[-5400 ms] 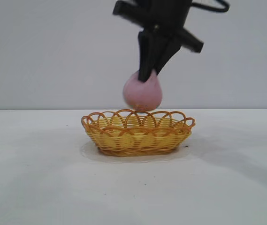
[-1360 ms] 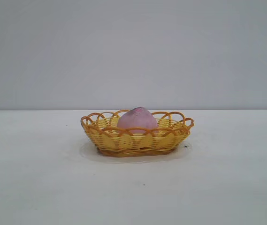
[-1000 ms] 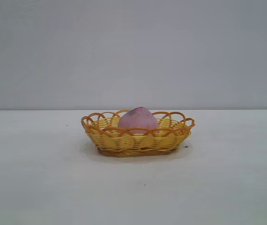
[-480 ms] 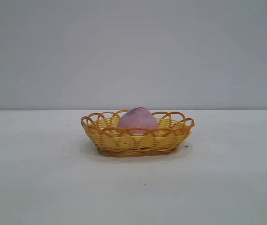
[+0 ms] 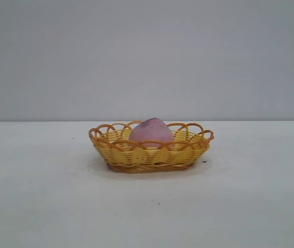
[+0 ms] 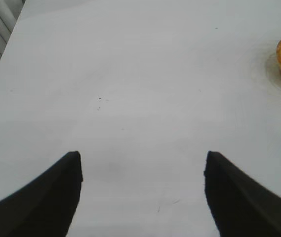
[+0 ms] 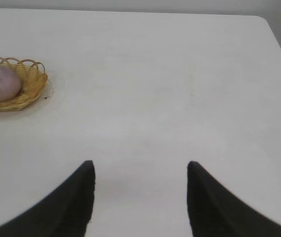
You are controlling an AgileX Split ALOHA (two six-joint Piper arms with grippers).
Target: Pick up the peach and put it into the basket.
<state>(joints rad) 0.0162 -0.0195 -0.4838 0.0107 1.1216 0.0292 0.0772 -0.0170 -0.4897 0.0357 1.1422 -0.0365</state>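
Peach (image 5: 151,130) sat inside basket (image 5: 117,155) on table (image 5: 43,206); placing judged done, nothing left. Left tool (image 6: 142,163) and right tool (image 7: 140,170) spread, empty, well apart from basket

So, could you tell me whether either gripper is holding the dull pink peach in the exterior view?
No: the dull pink peach sits free inside the yellow woven basket, and no gripper appears in that view.

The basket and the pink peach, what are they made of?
The basket looks like woven wicker or plastic cane: yellow strands cross in its wall and orange loops line the rim. The peach looks like a dull, matte toy, maybe foam or soft plastic, since it shows no shine; real fruit cannot be ruled out.
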